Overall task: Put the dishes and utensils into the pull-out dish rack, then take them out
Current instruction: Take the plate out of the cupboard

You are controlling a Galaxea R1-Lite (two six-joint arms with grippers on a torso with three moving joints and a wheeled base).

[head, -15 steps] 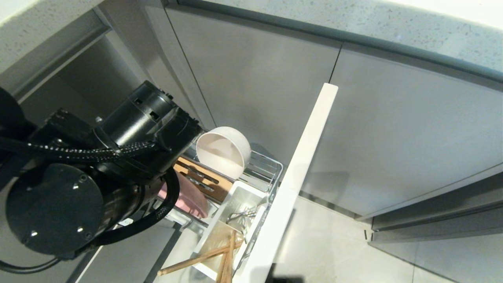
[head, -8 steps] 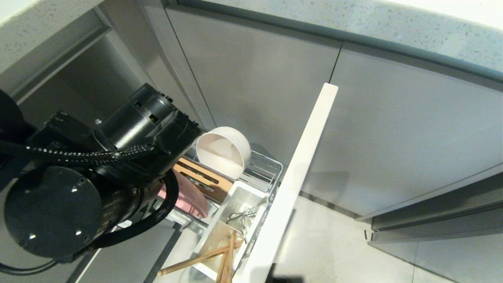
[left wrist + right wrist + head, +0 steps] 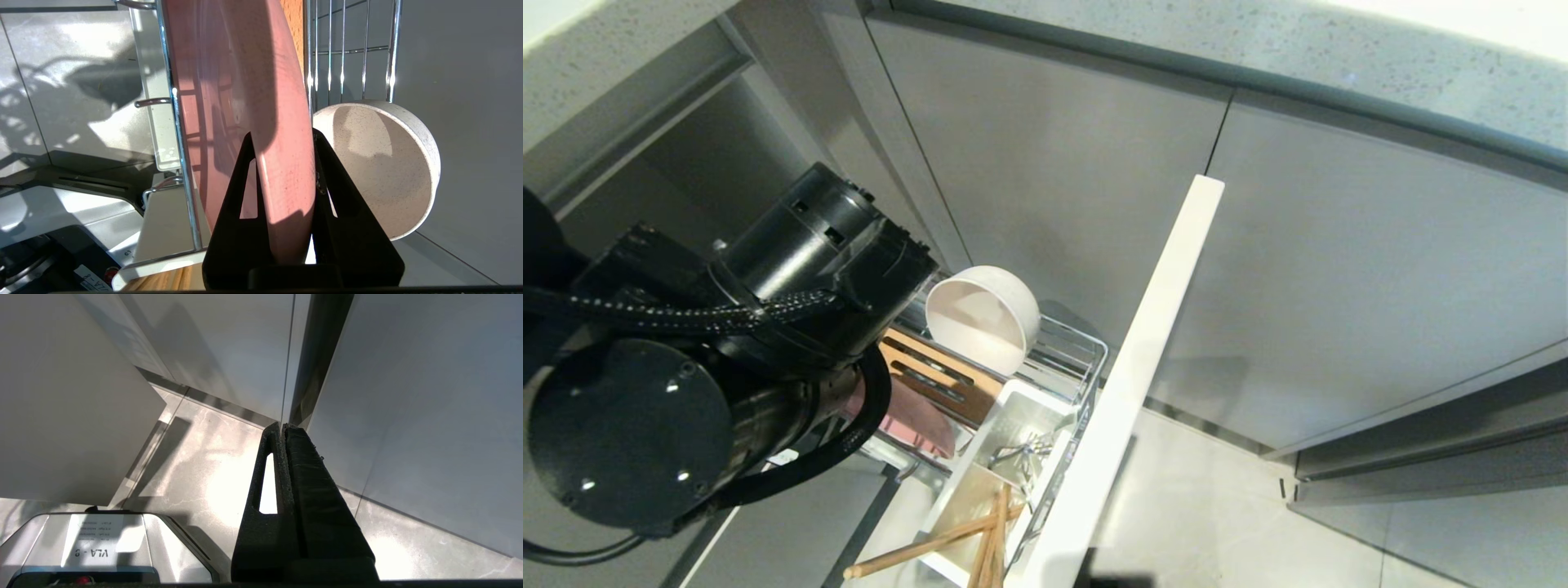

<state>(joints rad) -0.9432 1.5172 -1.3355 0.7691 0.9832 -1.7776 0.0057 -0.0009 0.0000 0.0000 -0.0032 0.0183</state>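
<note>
While my left gripper [image 3: 282,139] pinches the pink plate [image 3: 261,102] on edge in the dish rack [image 3: 1086,359] | white bowl [image 3: 984,318] just beside | right gripper [image 3: 282,428] clenched, empty.

Matte black left arm [image 3: 727,359] of fat cylindrical housings, round end cap dotted with small silver screws, braided black cable looped alongside. Black wedge-shaped fingers [image 3: 241,204] with narrow slots. Silver-grey base cover [image 3: 102,547] bearing a white printed label.

White bowl [image 3: 983,317] tilted in rack [image 3: 1072,347], chopsticks [image 3: 939,543] in tub [image 3: 1005,425].
</note>
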